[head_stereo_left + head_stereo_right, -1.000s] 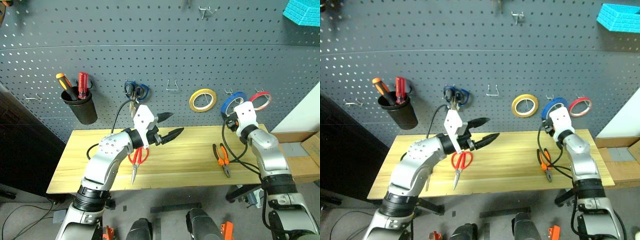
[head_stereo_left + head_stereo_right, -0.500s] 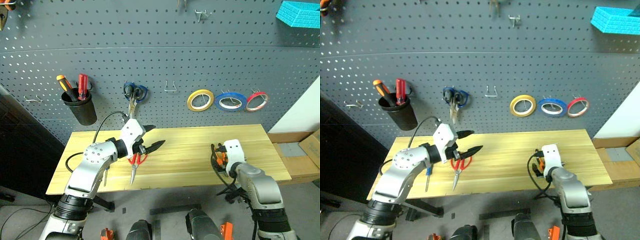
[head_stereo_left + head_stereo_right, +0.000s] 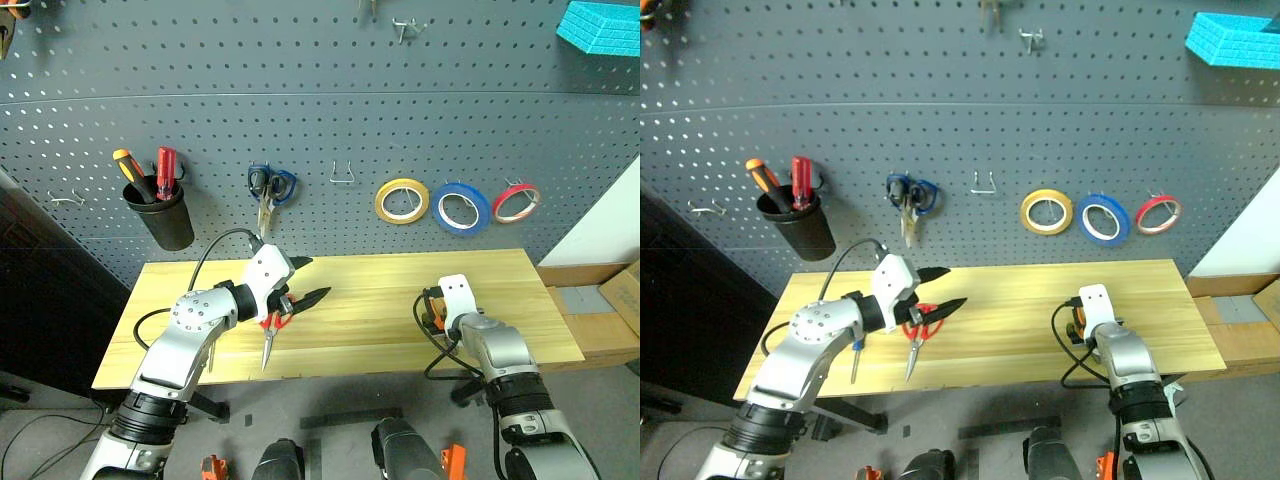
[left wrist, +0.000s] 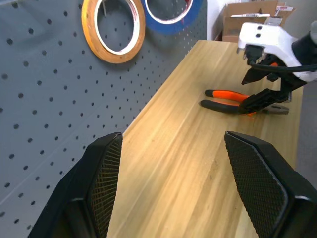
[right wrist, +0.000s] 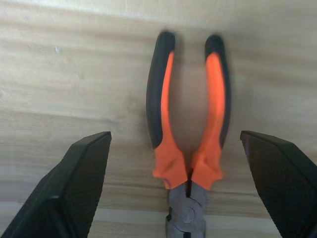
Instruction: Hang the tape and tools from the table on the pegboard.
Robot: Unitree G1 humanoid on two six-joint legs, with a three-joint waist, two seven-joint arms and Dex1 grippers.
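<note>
Pliers [image 5: 188, 148] lay flat on the worktop [image 3: 380, 300], between the wide-open, empty right hand [image 5: 185, 191]; likely stiff, fairly heavy steel, best pinched across both rubbery handles near the pivot.

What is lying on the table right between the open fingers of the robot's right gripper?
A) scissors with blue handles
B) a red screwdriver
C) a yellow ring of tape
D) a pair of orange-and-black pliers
D: the right wrist view shows the pliers flat on the table, their handles lying between the two spread black fingers of the right gripper.
</note>
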